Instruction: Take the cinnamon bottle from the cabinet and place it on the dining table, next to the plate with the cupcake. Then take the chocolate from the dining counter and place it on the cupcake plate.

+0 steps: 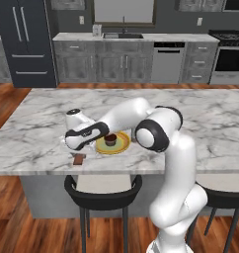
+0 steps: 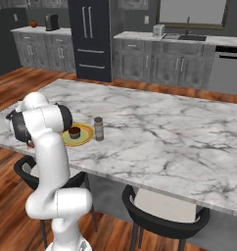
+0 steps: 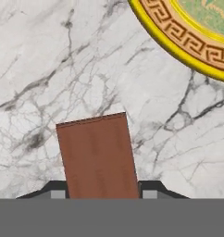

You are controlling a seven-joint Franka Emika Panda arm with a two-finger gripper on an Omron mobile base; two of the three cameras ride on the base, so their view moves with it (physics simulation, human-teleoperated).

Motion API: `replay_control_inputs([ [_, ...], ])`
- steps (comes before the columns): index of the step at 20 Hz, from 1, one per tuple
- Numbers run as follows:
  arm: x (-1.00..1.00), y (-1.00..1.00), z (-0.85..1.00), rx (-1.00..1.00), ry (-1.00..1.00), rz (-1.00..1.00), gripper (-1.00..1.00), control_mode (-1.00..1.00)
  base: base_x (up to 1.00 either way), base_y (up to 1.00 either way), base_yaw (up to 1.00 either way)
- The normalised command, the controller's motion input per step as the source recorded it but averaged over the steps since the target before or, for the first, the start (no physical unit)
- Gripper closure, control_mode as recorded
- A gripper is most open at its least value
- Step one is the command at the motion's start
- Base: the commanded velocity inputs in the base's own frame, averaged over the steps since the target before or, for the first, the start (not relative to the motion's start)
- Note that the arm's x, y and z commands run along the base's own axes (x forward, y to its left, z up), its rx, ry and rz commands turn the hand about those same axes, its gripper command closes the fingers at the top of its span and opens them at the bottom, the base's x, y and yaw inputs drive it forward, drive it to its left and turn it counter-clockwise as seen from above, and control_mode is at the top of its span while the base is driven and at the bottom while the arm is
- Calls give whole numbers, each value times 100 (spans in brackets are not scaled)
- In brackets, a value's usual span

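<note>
My tool [image 3: 100,196] is closed on the chocolate [image 3: 97,155]; I should lift straight, then carry it to the plate [image 3: 188,37].

Chocolate [image 3: 99,155] cut off at the hand view's bottom, near end hidden between the finger tips. Plate [image 3: 188,34] cropped by top and right edges there. Cinnamon bottle [image 2: 98,128] probably hidden behind the arm in the left base view.

No readable text, label, brand, number or sign appears anywhere. The plate [image 3: 178,34] carries only an ornamental key-pattern band inside its yellow rim, not lettering. The cinnamon bottle [image 2: 98,128] shows plain brown bands, too small to read.
</note>
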Motion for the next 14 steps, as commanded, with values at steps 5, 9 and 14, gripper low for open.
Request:
replay_control_inputs([
  [5,15,-18,42,0,2,0,100,-100,0,0,0],
  [9,31,-18,21,0,0,0,100,-100,0,0,0],
  [14,41,-22,0,0,0,0,100,-100,0,0,0],
])
